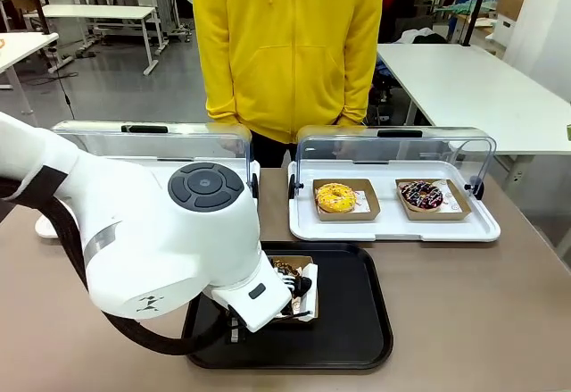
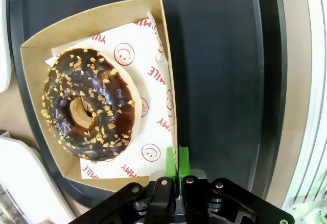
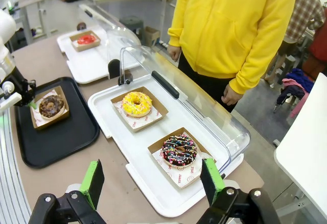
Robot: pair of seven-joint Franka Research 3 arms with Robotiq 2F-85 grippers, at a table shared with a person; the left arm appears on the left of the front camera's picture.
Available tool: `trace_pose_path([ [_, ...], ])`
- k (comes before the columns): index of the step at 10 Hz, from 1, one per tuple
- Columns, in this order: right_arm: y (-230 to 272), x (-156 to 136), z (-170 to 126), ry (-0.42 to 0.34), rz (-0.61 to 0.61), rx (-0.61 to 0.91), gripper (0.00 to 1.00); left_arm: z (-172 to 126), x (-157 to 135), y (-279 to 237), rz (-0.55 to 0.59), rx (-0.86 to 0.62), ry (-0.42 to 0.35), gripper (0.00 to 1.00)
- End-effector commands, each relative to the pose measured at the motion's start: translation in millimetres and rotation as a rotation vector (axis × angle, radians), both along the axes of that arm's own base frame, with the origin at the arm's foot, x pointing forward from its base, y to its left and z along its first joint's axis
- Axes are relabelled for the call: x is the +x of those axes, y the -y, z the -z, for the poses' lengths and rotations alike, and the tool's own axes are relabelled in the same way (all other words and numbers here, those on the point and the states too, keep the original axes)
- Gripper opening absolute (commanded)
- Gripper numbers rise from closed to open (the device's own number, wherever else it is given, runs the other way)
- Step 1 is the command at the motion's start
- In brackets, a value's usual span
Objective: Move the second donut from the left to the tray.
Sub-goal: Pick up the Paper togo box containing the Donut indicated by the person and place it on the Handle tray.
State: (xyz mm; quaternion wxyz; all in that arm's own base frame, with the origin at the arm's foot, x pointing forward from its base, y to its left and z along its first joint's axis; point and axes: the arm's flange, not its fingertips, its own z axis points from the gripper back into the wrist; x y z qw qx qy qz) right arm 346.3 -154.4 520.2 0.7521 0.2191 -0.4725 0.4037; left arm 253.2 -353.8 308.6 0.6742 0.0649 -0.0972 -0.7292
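Chocolate donut (image 2: 89, 105) in its box (image 2: 168, 76), set down on the black tray (image 2: 225, 71), left hand (image 2: 177, 162) at the box wall.

Sits flat inside the tray rim, near the tray's left part, so placing looks done. Left hand low over the tray, reaching from the robot's left, arm bent above it; green pads (image 2: 170, 161) nearly together around the thin cardboard side, cannot tell whether gripping or just letting go. Right hand (image 3: 153, 180) high above the worktop (image 3: 117, 183), spread wide, holding nothing, pointing toward the white tray (image 3: 110, 114) with two other donuts.

White left arm (image 1: 134, 240); black cable; green pads (image 2: 170, 163)
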Motion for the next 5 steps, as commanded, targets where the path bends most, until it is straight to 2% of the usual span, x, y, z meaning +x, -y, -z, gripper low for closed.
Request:
trace_pose_path([
  [1,0.7,3.2,-0.7,0.036,-0.01,0.011,1.0,-0.2,7.9,1.5,0.015,-0.007,-0.036,0.6],
  [2,0.7,3.2,-0.7,0.036,-0.01,0.011,1.0,-3.2,7.8,1.0,0.018,-0.003,-0.035,0.59],
  [3,0.7,3.2,-0.7,0.036,-0.01,0.011,1.0,-8.7,8.2,-0.3,0.015,-0.005,-0.03,1.0],
  [4,0.7,3.2,-0.7,0.036,-0.01,0.011,1.0,-17.4,8.2,-3.5,0.003,-0.006,-0.026,0.64],
  [5,0.7,3.2,-0.7,0.036,-0.01,0.011,1.0,-27.5,9.2,-7.7,-0.014,-0.014,-0.025,1.0],
])
